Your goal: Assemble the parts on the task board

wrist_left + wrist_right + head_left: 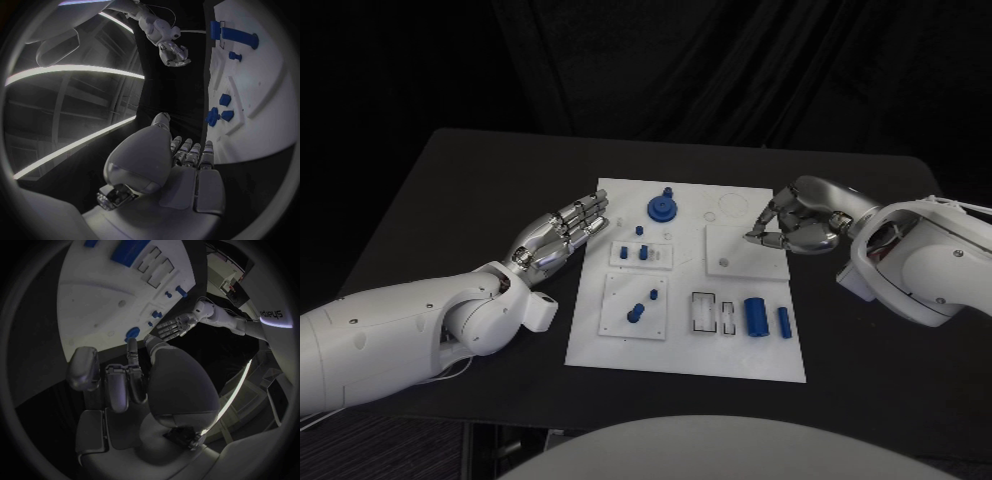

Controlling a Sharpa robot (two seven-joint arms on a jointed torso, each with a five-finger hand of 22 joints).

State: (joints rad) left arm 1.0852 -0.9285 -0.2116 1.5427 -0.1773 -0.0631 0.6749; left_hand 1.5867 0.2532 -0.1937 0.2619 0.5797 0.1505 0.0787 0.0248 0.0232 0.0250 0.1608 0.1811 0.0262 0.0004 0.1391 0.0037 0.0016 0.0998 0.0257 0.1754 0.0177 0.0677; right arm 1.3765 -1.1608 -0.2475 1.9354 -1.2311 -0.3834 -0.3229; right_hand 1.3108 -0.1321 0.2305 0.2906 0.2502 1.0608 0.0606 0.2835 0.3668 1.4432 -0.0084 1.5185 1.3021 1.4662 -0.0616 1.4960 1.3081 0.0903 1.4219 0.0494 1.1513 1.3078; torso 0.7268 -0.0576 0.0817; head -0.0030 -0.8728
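Note:
The white task board (678, 345) lies mid-table. On it are a round blue part with a peg (662, 208), small blue pegs (642, 252), two more small blue pieces (640, 306), and a blue cylinder (756, 316) beside a slimmer blue piece (783, 321). My left hand (567, 232) hovers at the board's left edge with its fingers stretched out and close together, holding nothing. My right hand (790, 222) is over the raised white square plate (733, 262), fingers curled down, tips well above the plate. Nothing shows between its fingers (119, 382) in the right wrist view.
The black table (473, 190) has free room left of the board and along its front. White slotted recesses (711, 312) sit beside the cylinder. A ring outline (731, 208) marks the board's far right corner.

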